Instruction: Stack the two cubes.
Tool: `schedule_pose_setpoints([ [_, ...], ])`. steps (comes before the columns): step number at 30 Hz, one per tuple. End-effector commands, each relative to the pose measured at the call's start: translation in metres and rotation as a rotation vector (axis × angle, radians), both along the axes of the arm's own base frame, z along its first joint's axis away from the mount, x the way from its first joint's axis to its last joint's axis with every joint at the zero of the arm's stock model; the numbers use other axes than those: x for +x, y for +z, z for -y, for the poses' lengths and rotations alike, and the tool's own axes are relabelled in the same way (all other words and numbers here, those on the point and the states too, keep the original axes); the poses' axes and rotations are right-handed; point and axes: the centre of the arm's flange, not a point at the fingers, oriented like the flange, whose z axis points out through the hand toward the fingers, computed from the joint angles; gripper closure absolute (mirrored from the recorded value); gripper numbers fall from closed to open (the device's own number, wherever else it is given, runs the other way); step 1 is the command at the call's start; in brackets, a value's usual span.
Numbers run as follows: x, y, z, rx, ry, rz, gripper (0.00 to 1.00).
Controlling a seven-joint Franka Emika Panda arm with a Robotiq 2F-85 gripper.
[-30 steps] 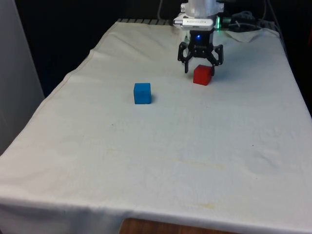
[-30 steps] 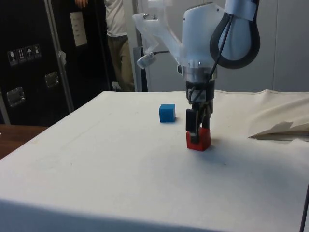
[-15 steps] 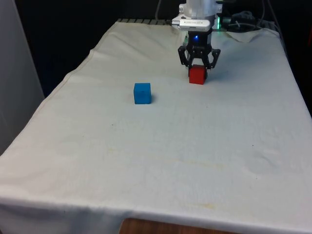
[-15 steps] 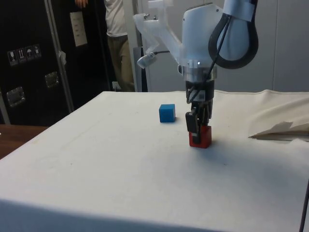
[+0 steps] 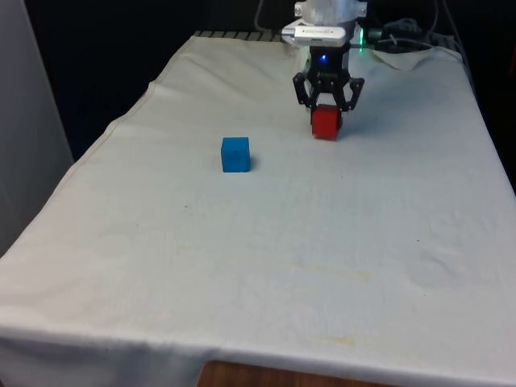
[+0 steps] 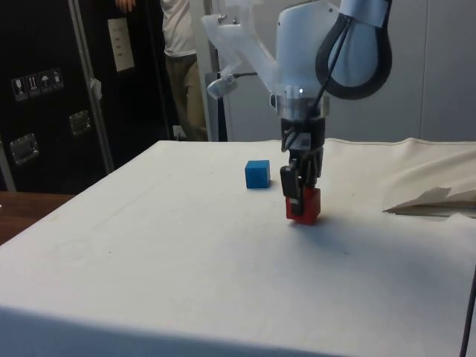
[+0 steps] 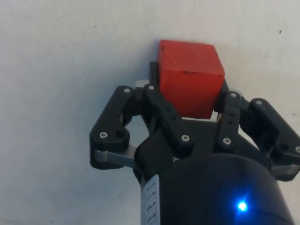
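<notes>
My black gripper is shut on the red cube, near the table's far end. In the side view the gripper holds the red cube on the cloth. In the wrist view the red cube sits squeezed between the two fingers. The blue cube rests on the cloth to the front view's left of the red one and a little nearer; in the side view the blue cube lies beyond the gripper.
The white cloth covers the table and lies rumpled at the far corner. A person stands behind the table by dark cabinets.
The fingers closed from wide open onto the red cube. The cube has since shifted a little to the front view's left.
</notes>
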Motion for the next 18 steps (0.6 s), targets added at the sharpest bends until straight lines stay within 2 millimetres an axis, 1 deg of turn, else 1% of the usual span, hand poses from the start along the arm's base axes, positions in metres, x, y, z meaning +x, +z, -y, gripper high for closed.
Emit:
schedule_pose_setpoints([
  [1,0.0,0.006,0.001,0.001,-0.001,-0.008,1.0],
  [2,0.001,0.009,0.001,0.002,-0.001,-0.009,1.0],
  [3,0.002,0.007,0.0,0.002,-0.001,-0.003,1.0],
  [7,0.004,0.022,0.002,0.005,-0.001,-0.017,1.0],
  [11,0.005,0.028,0.001,0.009,0.0,-0.017,1.0],
  [18,0.012,0.043,0.002,0.011,-0.001,-0.033,1.0],
])
